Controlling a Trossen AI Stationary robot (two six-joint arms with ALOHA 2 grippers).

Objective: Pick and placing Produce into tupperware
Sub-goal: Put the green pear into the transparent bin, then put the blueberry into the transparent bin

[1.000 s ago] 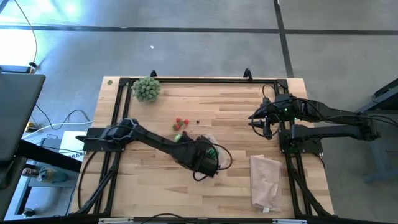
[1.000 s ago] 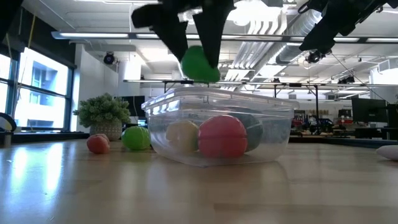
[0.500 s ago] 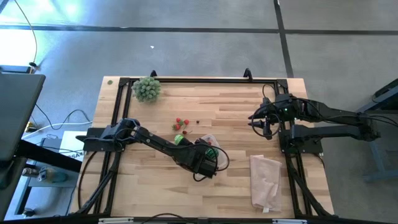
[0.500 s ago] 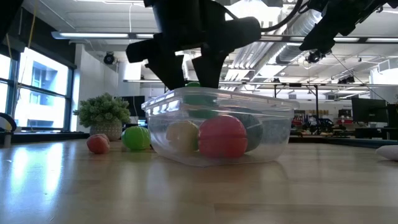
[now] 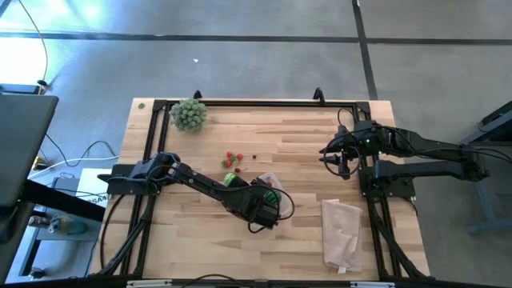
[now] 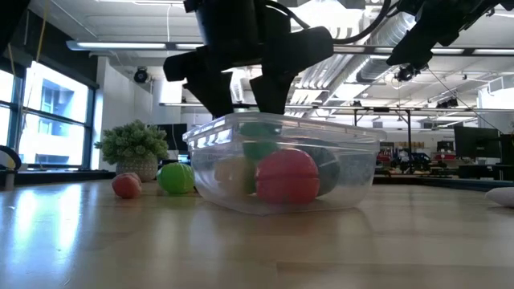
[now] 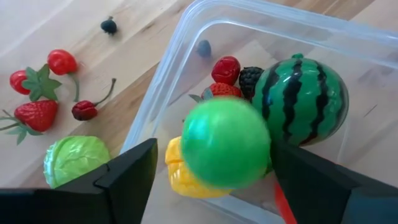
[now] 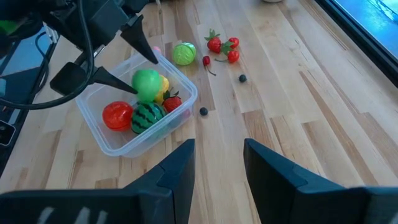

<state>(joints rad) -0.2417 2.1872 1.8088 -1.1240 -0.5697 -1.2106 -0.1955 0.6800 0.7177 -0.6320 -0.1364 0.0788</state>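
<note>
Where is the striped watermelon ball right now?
The watermelon ball lies inside the tupperware, beside the green ball and the small red and dark berries, near the table's middle in the high view.

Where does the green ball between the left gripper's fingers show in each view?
High: hidden under the left arm.
Low: green ball inside the tupperware, above the red fruit.
Left wrist: picture centre, beside the watermelon.
Right wrist: over the tupperware.
Shared landmark: the tupperware.

Counted: one tupperware [image 7: 186,37]; one watermelon [image 7: 300,99]; one green ball [image 7: 225,142]; one cabbage [image 7: 73,161]; several cherries [image 7: 84,110]; one bushy ball [image 5: 189,114]; one bag [image 5: 342,231].
</note>
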